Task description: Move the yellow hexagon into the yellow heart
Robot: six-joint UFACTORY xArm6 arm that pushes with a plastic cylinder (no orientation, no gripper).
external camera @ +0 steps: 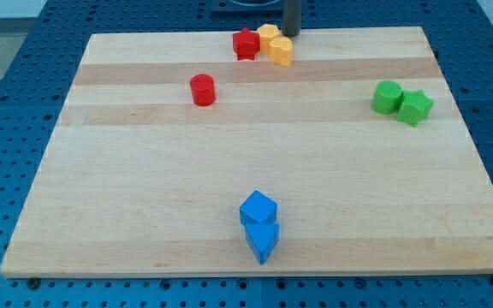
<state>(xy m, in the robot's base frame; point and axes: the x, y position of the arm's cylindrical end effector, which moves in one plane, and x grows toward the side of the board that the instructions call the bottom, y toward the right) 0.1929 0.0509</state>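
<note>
Two yellow blocks touch each other at the board's top edge. The upper-left one point(268, 36) looks like the hexagon. The lower-right one point(281, 51) looks like the heart. A red star point(246, 44) touches the hexagon's left side. My tip point(291, 33) is at the board's top edge, just right of the hexagon and above the heart, close to or touching them.
A red cylinder point(202, 90) sits left of centre. A green cylinder point(387, 97) and a green star point(415, 107) touch at the right. Two blue blocks point(258, 209) point(262, 240) touch near the bottom edge. The wooden board point(127, 197) lies on a blue pegboard.
</note>
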